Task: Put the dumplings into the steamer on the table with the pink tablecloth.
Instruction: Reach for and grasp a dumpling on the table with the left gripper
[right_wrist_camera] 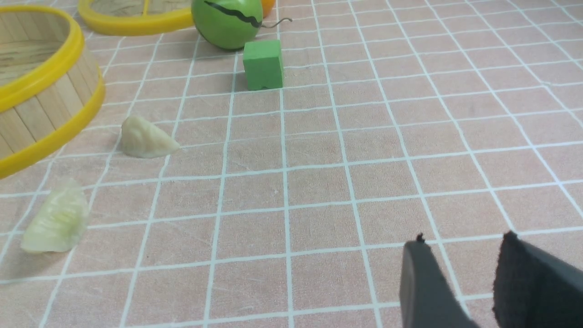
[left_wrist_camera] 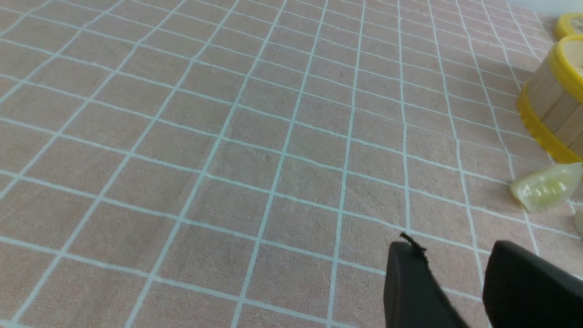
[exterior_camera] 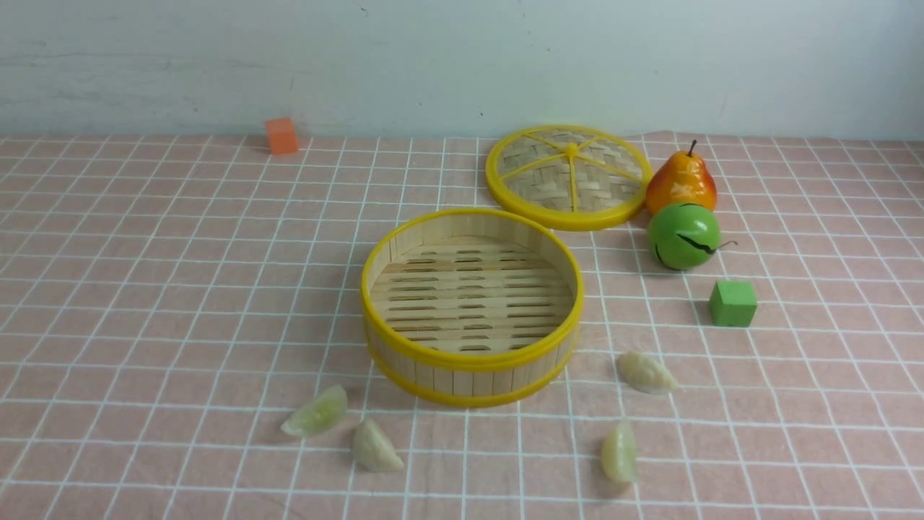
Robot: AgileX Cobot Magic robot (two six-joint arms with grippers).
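**Inspector:** Classification of the premises?

**Assessor:** A staged tabletop test station of the laboratory kind, dressed as a kitchen.

**Inspector:** Grounds?

**Assessor:** A pale pink tablecloth with a white grid (exterior_camera: pixel 144 289) covers the whole work surface, which is set against a plain, scuffed whitish wall (exterior_camera: pixel 462 58). The food looks imitation: a glossy orange-yellow plastic pear (exterior_camera: pixel 681 180), a green ball-shaped plastic fruit with a black crack line (exterior_camera: pixel 683 235), and small pale toy dumplings (exterior_camera: pixel 315 412).

**Inspector:** Anything further?

**Assessor:** A round bamboo-slat steamer with yellow plastic rims (exterior_camera: pixel 462 375) and a flat woven yellow-rimmed lid (exterior_camera: pixel 567 177). Also two plain blocks, an orange cube (exterior_camera: pixel 281 136) and a green cube (exterior_camera: pixel 733 303), laid out apart on the cloth.
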